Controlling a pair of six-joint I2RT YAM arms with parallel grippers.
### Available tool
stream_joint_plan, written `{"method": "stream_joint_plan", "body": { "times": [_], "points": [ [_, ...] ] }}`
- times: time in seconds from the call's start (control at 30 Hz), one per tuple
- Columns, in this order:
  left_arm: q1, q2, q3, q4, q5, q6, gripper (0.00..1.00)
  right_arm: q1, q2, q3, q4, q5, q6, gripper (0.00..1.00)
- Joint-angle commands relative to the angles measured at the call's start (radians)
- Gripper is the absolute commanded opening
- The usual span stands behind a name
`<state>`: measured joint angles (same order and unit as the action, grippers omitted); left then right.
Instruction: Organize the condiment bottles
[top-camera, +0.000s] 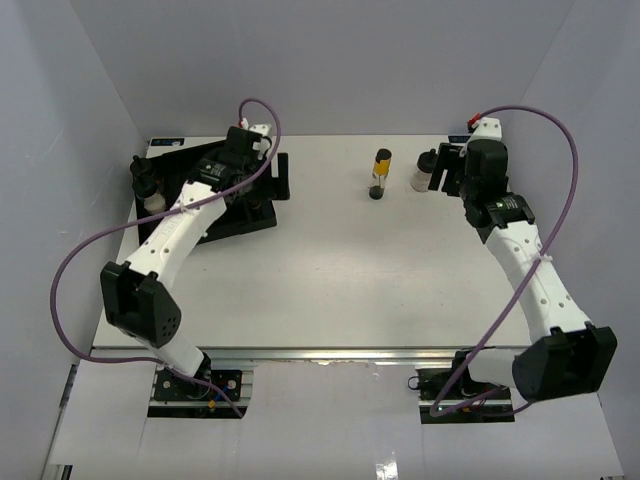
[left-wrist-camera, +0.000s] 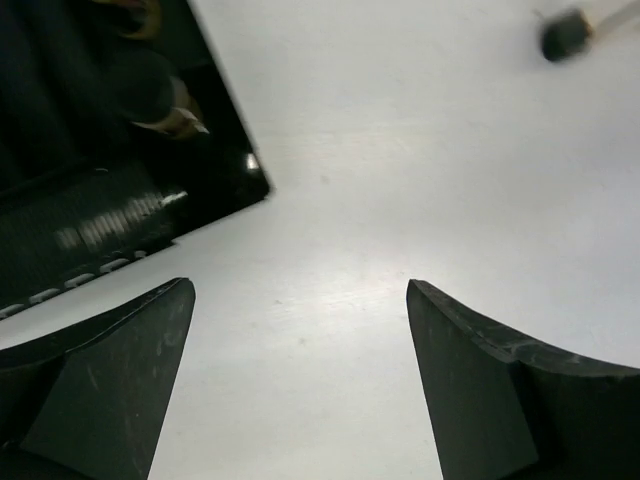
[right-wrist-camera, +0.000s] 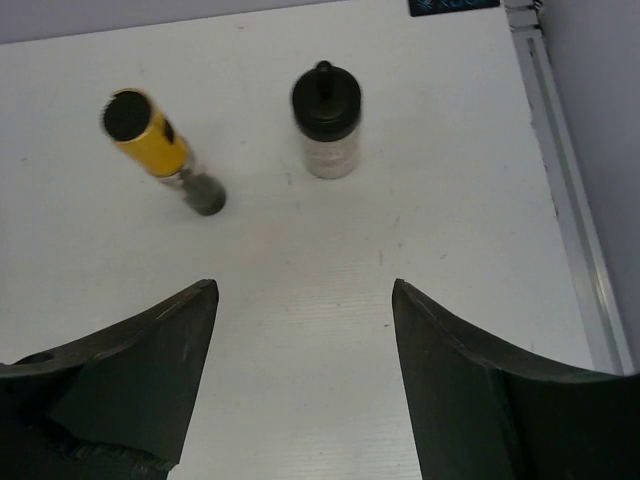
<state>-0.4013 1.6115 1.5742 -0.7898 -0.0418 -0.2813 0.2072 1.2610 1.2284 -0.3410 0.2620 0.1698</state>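
Observation:
A slim bottle with a yellow band (top-camera: 380, 173) (right-wrist-camera: 150, 137) stands on the white table at the back middle. A small pale jar with a black cap (top-camera: 427, 172) (right-wrist-camera: 326, 122) stands just right of it. My right gripper (top-camera: 448, 170) (right-wrist-camera: 303, 285) is open and empty, short of the jar and apart from it. Another black-capped jar (top-camera: 150, 188) stands at the left end of the black ribbed tray (top-camera: 275, 170) (left-wrist-camera: 110, 225). My left gripper (top-camera: 250, 190) (left-wrist-camera: 300, 290) hangs wide open and empty over bare table, beside the tray's corner. A dark jar (left-wrist-camera: 165, 105) shows dimly inside the tray.
White walls close the table in on the left, back and right. A metal rail (right-wrist-camera: 565, 190) runs along the table's right edge. A blurred bottle end (left-wrist-camera: 565, 35) shows far off in the left wrist view.

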Motion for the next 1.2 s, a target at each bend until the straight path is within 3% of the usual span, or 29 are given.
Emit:
{"method": "stream_joint_plan", "body": {
  "times": [0.0, 0.37, 0.57, 1.03, 1.17],
  "points": [
    [-0.098, -0.096, -0.176, 0.116, 0.141, -0.035, 0.98, -0.082, 0.115, 0.060, 0.043, -0.110, 0.027, 0.79],
    [-0.113, -0.274, -0.421, 0.315, 0.207, -0.143, 0.98, -0.127, 0.483, 0.194, 0.185, -0.145, -0.032, 0.89],
    [-0.111, -0.256, -0.472, 0.371, 0.241, -0.153, 0.98, -0.141, 0.597, 0.244, 0.307, -0.168, -0.074, 0.93],
    [-0.111, -0.259, -0.531, 0.486, 0.277, -0.196, 0.98, -0.149, 0.927, 0.647, 0.212, -0.209, -0.150, 0.93],
    [-0.112, -0.257, -0.523, 0.474, 0.253, -0.185, 0.98, -0.149, 0.939, 0.643, 0.229, -0.238, -0.135, 0.90]
  ]
}}
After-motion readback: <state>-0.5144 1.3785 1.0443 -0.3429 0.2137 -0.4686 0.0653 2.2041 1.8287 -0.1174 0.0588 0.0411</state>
